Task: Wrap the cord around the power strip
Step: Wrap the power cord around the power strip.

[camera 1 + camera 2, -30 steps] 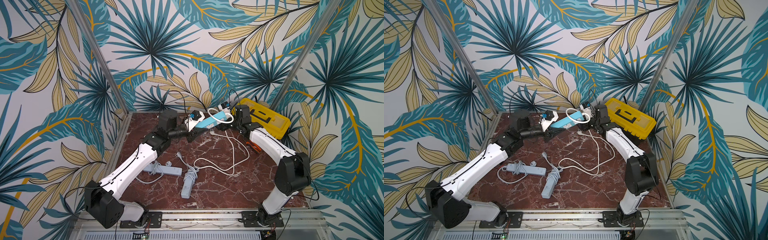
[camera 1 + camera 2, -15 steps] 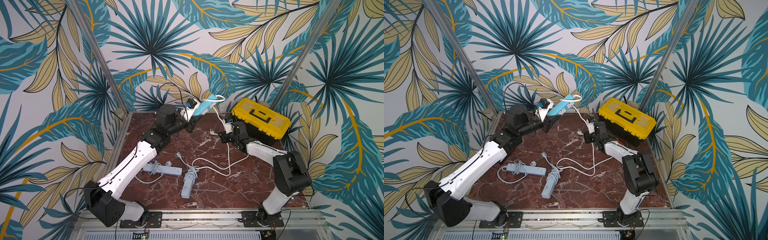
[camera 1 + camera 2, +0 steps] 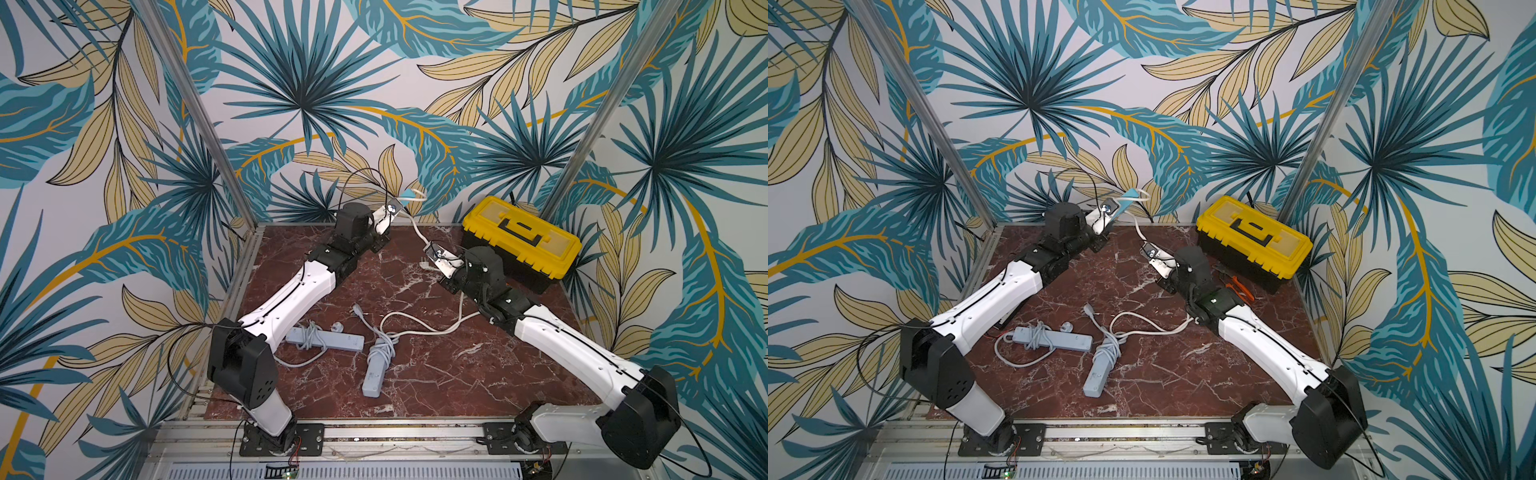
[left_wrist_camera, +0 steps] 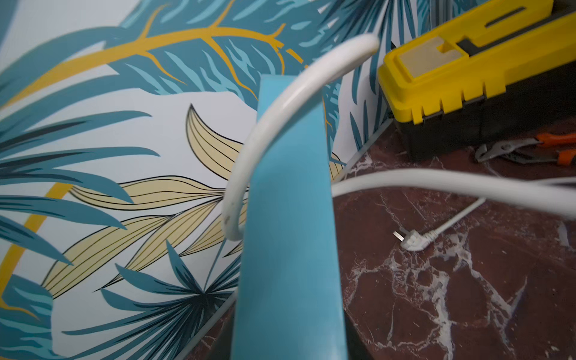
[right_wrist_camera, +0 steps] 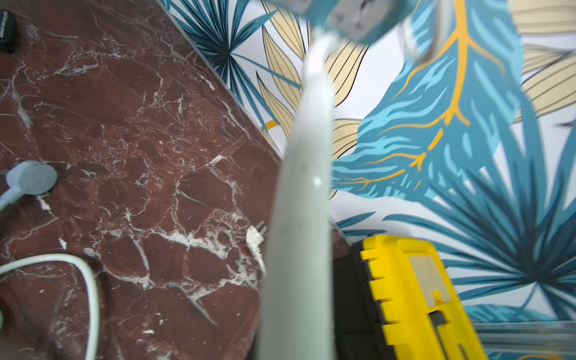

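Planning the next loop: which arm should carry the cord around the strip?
Right. The right gripper is shut on the cord close to the raised power strip; the left gripper is busy holding that strip.

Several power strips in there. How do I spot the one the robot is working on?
From the yellow toolbox in the back corner, look across to the left gripper. It holds a bright blue power strip up off the marble table, with a white cord looped over it. The other two strips lie flat on the table and are pale grey-blue.
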Robot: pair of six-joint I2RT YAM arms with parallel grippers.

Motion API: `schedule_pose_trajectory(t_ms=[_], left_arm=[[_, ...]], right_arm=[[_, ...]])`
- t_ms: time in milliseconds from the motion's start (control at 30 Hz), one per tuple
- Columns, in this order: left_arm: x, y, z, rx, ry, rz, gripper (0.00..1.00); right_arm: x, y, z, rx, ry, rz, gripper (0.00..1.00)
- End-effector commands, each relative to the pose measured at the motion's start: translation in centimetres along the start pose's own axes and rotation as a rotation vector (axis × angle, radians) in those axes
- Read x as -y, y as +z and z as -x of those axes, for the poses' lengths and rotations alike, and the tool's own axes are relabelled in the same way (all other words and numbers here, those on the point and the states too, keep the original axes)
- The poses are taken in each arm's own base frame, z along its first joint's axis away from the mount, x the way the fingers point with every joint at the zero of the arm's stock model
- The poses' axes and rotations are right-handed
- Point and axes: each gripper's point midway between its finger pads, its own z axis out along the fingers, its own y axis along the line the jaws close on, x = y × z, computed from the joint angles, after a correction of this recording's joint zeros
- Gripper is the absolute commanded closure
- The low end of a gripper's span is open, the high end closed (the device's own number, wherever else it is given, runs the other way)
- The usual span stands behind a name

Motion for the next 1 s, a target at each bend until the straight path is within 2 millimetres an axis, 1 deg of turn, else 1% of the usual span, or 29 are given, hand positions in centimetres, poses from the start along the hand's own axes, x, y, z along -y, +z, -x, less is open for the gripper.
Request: schedule_pose_trajectory(t_ms=[0,67,100,167,233,300,367,433,500,533,600,667,700,733,833,867,933,967], left_arm=[[4.9,-1.4,-0.2,0.040,0.156,-0.182,1.00],[7.7,-2.9,-0.4,0.079,0.170,-0.306,1.00],[8.8,-3.7,-0.4,0.098,0.173,-0.357,1.00],[11.0,-5.6,0.1,0.139,0.175,-0.451,1.00],[12.8,-7.4,0.6,0.158,0.151,-0.553,1.00],[14.0,-8.7,1.4,0.186,0.141,-0.607,1.00],[14.7,-10.5,3.3,0.251,0.104,-0.671,1.00],[14.7,-12.1,5.4,0.315,0.055,-0.728,1.00],[14.4,-13.6,7.5,0.367,-0.002,-0.777,1.00],[14.3,-14.3,8.5,0.397,-0.023,-0.805,1.00],[13.5,-15.2,10.4,0.468,-0.053,-0.798,1.00],[12.6,-16.1,11.8,0.531,-0.080,-0.778,1.00],[12.1,-16.5,12.5,0.550,-0.094,-0.770,1.00],[11.6,-16.8,13.1,0.570,-0.110,-0.760,1.00],[10.0,-17.7,14.6,0.619,-0.163,-0.729,1.00],[9.6,-17.7,14.9,0.621,-0.184,-0.713,1.00],[8.8,-17.7,15.4,0.626,-0.219,-0.688,1.00],[8.4,-17.6,15.7,0.629,-0.241,-0.669,1.00]], right_arm=[[3.9,-3.0,5.0,0.077,-0.190,-0.016,1.00],[4.1,-3.2,6.5,0.092,-0.213,0.071,1.00],[4.2,-3.1,6.9,0.092,-0.226,0.105,1.00],[4.8,-2.2,7.0,0.066,-0.259,0.148,1.00],[5.4,-1.1,7.0,0.045,-0.256,0.193,1.00],[5.7,0.1,7.1,0.065,-0.217,0.257,1.00],[5.6,2.2,6.8,0.084,-0.154,0.317,1.00],[5.5,4.4,6.3,0.102,-0.074,0.360,1.00],[5.5,6.4,6.3,0.137,0.042,0.397,0.93],[5.3,7.2,6.3,0.158,0.106,0.424,0.88],[5.0,8.0,6.4,0.197,0.231,0.470,0.75],[5.3,8.5,6.3,0.254,0.380,0.501,0.61],[5.5,8.6,6.0,0.281,0.452,0.509,0.55],[6.2,9.0,5.6,0.309,0.512,0.482,0.49],[6.8,9.3,2.9,0.314,0.662,0.435,0.39],[7.0,9.3,2.2,0.321,0.700,0.420,0.37],[6.7,9.4,0.3,0.303,0.761,0.393,0.31],[6.0,9.7,-0.8,0.274,0.782,0.385,0.30]])
